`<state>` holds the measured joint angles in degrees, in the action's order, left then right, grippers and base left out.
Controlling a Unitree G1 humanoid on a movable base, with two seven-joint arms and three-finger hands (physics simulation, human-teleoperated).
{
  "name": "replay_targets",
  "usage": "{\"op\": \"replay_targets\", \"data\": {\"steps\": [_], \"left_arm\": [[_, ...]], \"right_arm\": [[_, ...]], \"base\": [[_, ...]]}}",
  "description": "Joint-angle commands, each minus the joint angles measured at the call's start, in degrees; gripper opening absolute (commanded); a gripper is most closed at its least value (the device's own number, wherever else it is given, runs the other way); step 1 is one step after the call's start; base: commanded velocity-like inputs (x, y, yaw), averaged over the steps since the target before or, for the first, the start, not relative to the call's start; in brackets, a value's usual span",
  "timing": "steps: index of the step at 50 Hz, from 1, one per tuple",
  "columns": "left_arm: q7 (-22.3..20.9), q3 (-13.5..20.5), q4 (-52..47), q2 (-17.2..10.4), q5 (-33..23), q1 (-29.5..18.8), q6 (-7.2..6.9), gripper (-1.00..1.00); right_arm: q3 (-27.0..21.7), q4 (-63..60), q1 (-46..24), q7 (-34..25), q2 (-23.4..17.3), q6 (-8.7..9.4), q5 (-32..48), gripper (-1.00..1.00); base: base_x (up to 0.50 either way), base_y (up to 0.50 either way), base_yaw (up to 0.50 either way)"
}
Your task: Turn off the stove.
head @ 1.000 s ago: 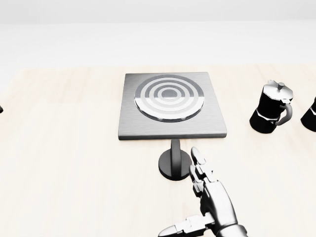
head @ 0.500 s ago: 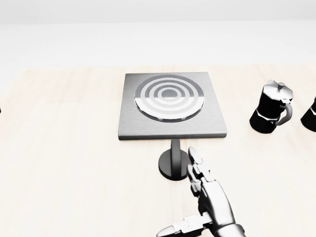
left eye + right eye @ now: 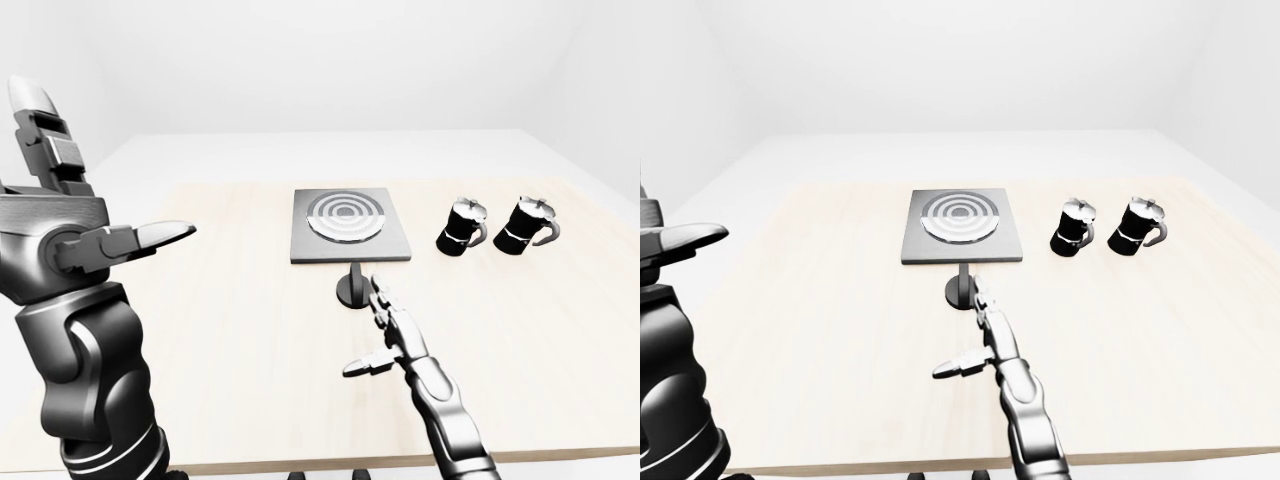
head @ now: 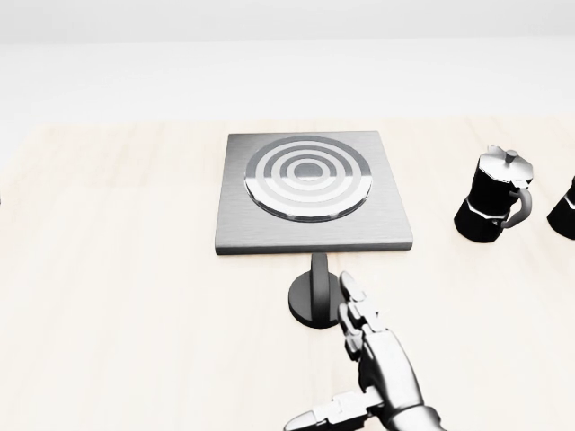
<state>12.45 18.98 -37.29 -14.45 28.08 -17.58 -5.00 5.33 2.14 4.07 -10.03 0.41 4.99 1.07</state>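
Right hand (image 4: 373, 355), fingers spread, is reaching for the stove knob (image 4: 316, 296) below the stove (image 4: 313, 191); next it likely needs gripping and turning.

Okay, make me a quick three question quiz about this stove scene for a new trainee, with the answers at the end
1. True or false: the right hand grips the stove knob.
2. How many moka pots stand on the table?
3. In the left-eye view, the pots are on which side of the stove: A left, B right?

Key:
1. False; its open fingers sit just beside the knob.
2. Two.
3. B.
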Motion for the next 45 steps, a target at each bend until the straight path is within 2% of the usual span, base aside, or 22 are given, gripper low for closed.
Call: {"op": "replay_targets", "data": {"steps": [1,30,38,45], "left_arm": [[0.04,0.11,-0.14,-0.1,0.11,0.0,0.0,1.0],[0.19,0.24,-0.38,-0.12,0.21,0.1,0.0,1.0],[0.15,0.17,-0.27,-0.08,0.14,0.08,0.0,1.0],[0.15,0.22,-0.26,-0.11,0.17,0.2,0.0,1.0]], "right_arm": [[-0.14,1.29,-0.87,-0.23,0.02,0.01,0.27,1.0],[-1.26,2.46,-2.88,-0.67,-0.17,0.01,0.5,1.0],[-2.15,4.04,-4.33,-0.76,-0.35,-0.44,0.44,1.0],[-2.62,7.14,-5.64,-1.0,-0.47,-2.21,0.6,1.0]], "base": [[0.0,0.0,0.0],[0.0,0.0,0.0],[0.0,0.0,0.0],[0.0,0.0,0.0]]}}
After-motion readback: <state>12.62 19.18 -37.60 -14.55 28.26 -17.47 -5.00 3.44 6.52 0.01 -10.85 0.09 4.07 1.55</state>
